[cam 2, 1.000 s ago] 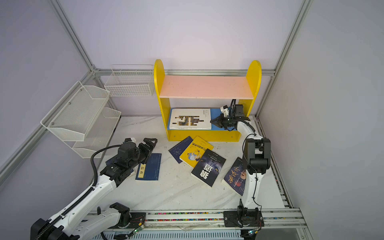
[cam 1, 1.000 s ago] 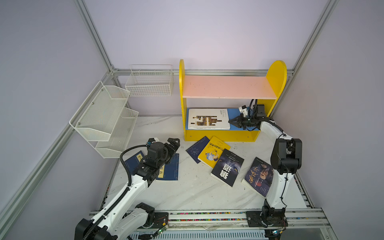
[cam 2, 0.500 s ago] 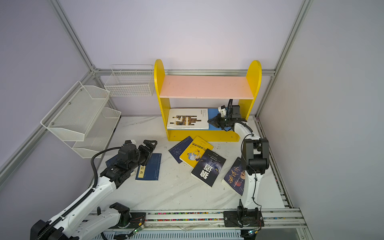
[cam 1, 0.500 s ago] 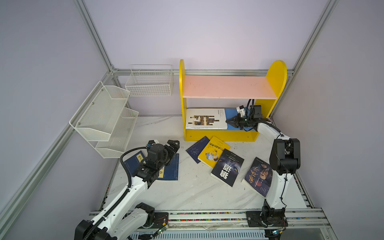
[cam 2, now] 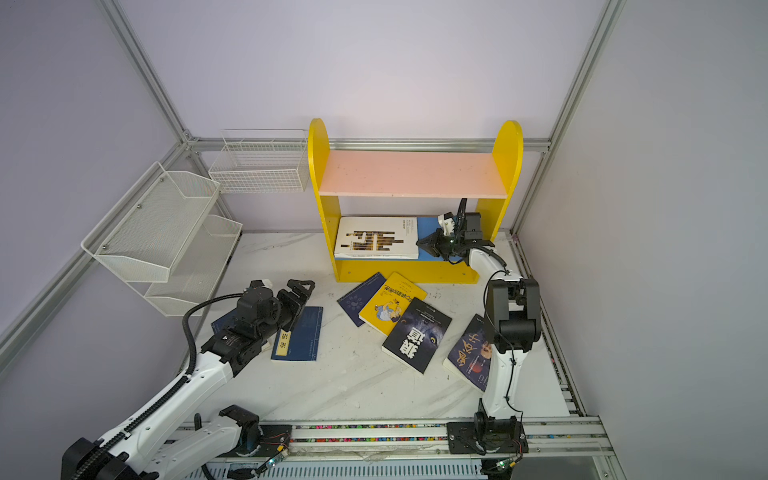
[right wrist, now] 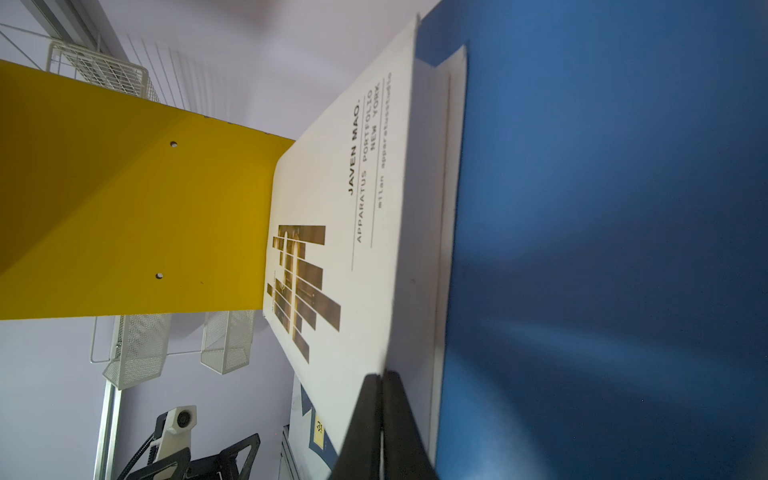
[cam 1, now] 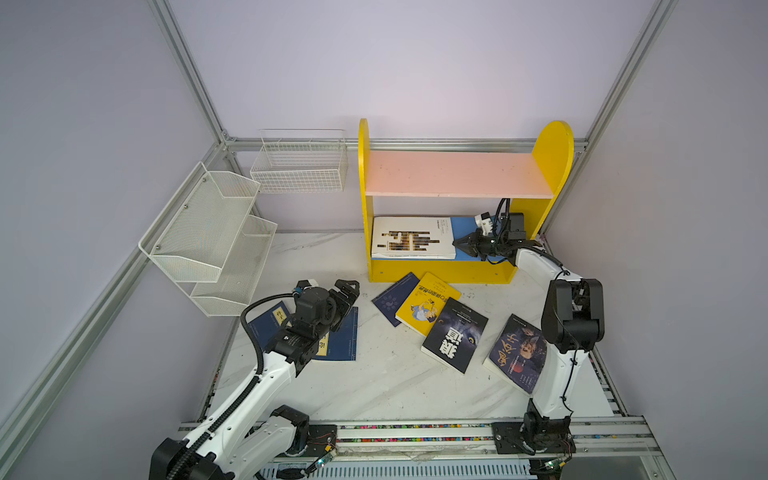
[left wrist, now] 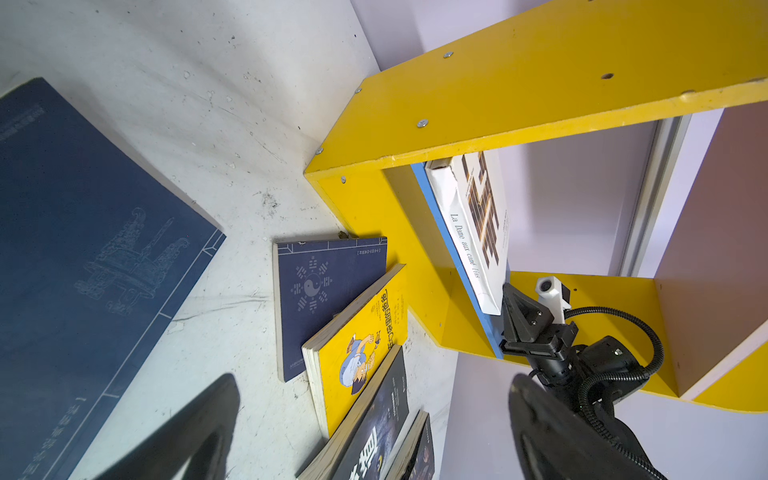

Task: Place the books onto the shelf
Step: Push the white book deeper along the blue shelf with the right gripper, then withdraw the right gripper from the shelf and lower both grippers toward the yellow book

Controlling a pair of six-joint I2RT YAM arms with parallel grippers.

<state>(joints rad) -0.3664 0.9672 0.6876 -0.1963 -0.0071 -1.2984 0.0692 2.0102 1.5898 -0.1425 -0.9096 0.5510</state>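
At the far left a white mesh rack [cam 1: 208,237] hangs on the wall, & beside it a wire basket [cam 1: 299,166]. Below them the left gripper [cam 1: 345,296] hovers well above the flat navy book [cam 1: 343,336], which lies on the table [cam 1: 374,386]. A half-hidden navy book [cam 1: 269,322] w/ a yellow label lies under the arm. In the left wrist view its fingers [left wrist: 199,428] stand wide apart & nothing is between them.

In the middle, in front of the shelf [cam 1: 552,153], 3 books overlap on the table. The symbol navy book [cam 1: 390,297] is lowest, the yellow book [cam 1: 428,305] lies partly on it, & the dark book w/ white characters [cam 1: 455,336] covers the yellow one's corner.

Above these, the white book [cam 1: 411,239] lies flat on the blue lower board [cam 1: 463,226], at its left end. The right gripper [cam 1: 458,245] reaches into this lower tier from the right. Its fingers [right wrist: 365,415] are pressed together w/ nothing gripped, & the tips touch the book's right edge nr the front corner.

Furthest right, a second dark book [cam 1: 517,353] lies on the table, partly behind the right arm.
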